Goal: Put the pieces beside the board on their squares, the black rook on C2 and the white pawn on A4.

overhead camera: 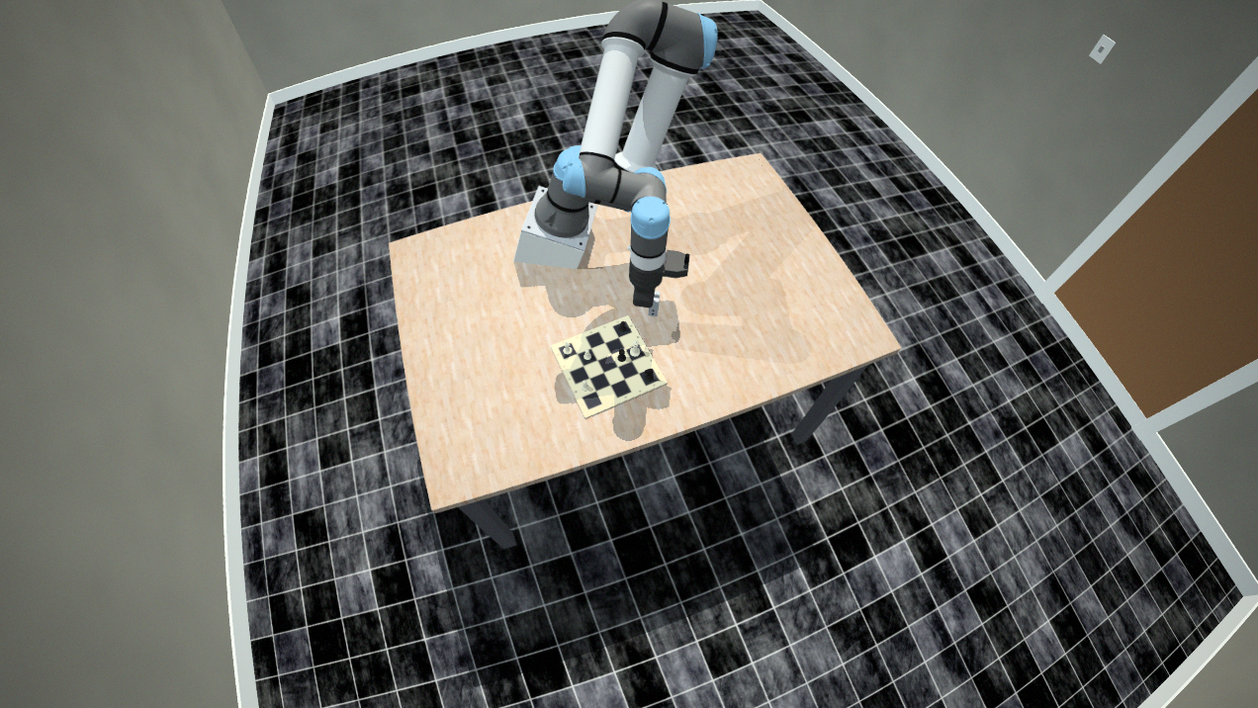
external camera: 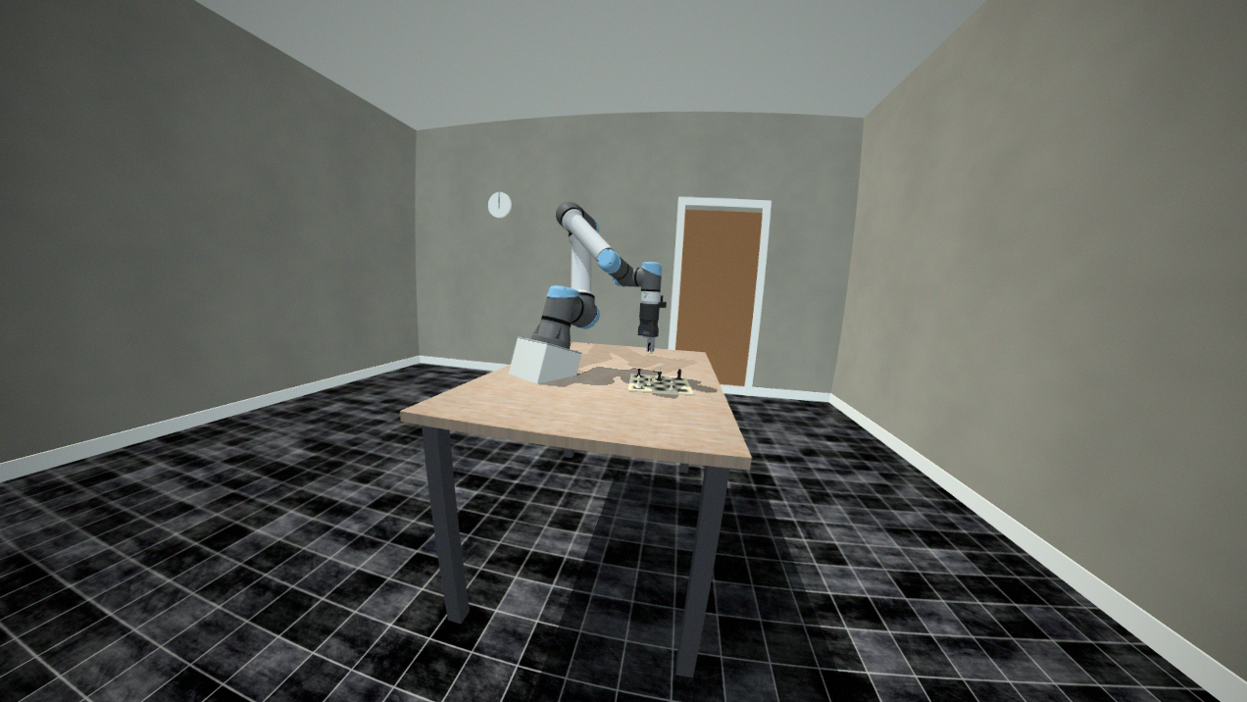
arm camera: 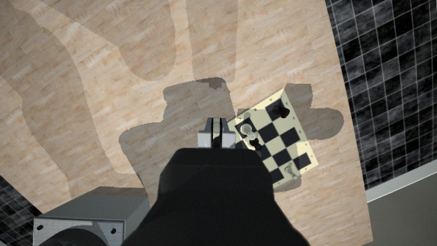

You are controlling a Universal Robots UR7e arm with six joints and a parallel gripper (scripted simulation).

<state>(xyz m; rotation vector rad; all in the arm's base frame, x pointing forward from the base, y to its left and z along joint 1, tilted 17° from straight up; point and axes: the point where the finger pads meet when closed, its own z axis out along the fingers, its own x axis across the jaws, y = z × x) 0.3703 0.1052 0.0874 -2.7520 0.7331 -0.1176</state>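
Beside the board, the gripper clamps the white pawn; carried low, it could topple standing pieces.

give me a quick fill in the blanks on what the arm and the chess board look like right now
1. The gripper is shut on a ___ pawn.
2. The gripper hangs over the wooden table, ___ the chessboard rather than above it.
3. The chessboard's squares are cream and ___.

Missing words: white; beside; black
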